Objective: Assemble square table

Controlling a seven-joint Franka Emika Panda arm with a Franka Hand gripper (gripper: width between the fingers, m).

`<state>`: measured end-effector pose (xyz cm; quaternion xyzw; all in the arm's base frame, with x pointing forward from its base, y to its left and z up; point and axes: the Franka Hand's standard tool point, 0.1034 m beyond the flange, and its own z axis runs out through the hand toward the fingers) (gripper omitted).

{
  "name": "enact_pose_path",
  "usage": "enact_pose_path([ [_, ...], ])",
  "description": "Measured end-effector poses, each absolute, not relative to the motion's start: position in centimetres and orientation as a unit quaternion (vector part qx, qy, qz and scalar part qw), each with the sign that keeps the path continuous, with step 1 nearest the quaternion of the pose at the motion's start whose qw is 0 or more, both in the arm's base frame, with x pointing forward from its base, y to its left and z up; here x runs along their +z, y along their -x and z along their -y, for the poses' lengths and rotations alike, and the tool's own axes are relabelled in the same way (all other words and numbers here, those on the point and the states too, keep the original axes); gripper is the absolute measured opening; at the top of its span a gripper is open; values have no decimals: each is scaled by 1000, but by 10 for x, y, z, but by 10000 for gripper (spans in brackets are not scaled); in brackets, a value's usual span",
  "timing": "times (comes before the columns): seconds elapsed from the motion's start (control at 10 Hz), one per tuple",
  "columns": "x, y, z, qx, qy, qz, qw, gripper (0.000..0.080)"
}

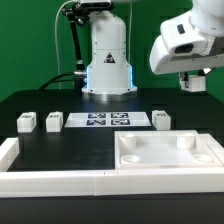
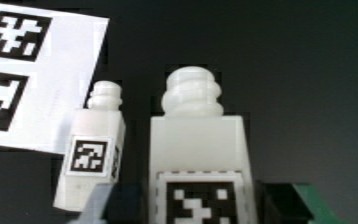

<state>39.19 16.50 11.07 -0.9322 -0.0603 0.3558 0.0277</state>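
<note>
Gripper [image 1: 195,84] closed narrowly on 1 leg [image 2: 197,135], tray-like table top [image 1: 165,160] with round sockets [image 1: 183,143], 3 loose legs [image 1: 53,121] outside

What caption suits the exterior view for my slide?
Raised robot hand, square table top in front, three loose legs flanking the marker board.

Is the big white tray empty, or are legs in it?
Empty. Nothing stands in the table top. Its inside is bare, and a leg sits outside it.
</note>
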Motion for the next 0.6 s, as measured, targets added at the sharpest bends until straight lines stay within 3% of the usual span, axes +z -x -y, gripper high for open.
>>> enact_pose_path([
  [0.3,108,-415,-162,244,967,60,39,287],
  [0.6,128,-448,-154,151,986,59,50,287],
])
